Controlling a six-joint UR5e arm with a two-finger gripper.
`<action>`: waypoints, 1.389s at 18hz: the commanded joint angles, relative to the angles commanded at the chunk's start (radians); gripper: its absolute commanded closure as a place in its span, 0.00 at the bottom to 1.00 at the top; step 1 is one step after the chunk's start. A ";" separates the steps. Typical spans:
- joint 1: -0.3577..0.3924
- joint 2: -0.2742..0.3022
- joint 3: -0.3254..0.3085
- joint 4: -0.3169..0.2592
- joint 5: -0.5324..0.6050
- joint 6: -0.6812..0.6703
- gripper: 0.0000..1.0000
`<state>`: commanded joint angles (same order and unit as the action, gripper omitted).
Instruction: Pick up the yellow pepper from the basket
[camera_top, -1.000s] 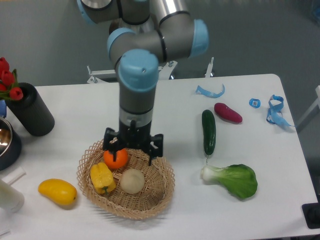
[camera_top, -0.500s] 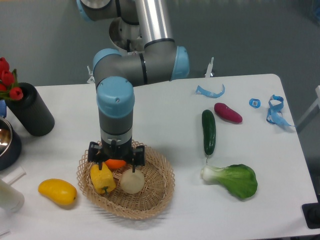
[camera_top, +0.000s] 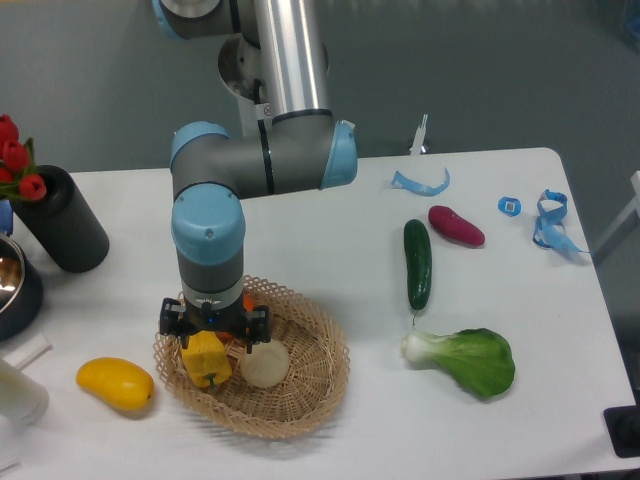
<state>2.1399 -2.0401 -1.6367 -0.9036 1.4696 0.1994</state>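
The UR5e arm's claw (camera_top: 211, 338) pointed straight down into the round wicker basket (camera_top: 300, 400), its black body sitting directly over the yellow pepper (camera_top: 206, 358), which lay in the basket's left half just beneath the wrist. The fingers were spread wide apart and had not closed on the pepper. A sliver of the orange (camera_top: 245, 334) showed right behind the claw, and a pale round fruit (camera_top: 265, 364) lay just to the claw's right, close to the pepper but not touching it. Outside the basket, down and to the claw's left, a smooth yellow mango-like fruit (camera_top: 115, 385) rested on the white table (camera_top: 330, 230). Well off to the claw's right lay a cucumber (camera_top: 417, 263), a bok choy (camera_top: 465, 358) and a purple vegetable (camera_top: 456, 225). Far to the claw's upper left stood a black cylinder (camera_top: 62, 220) holding red tulips (camera_top: 14, 160)
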 joint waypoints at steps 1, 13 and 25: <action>0.000 -0.008 -0.002 0.008 0.002 0.000 0.00; -0.011 -0.034 0.006 0.015 0.002 -0.040 0.00; -0.012 -0.046 0.005 0.015 0.002 -0.041 0.02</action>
<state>2.1276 -2.0862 -1.6322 -0.8882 1.4711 0.1580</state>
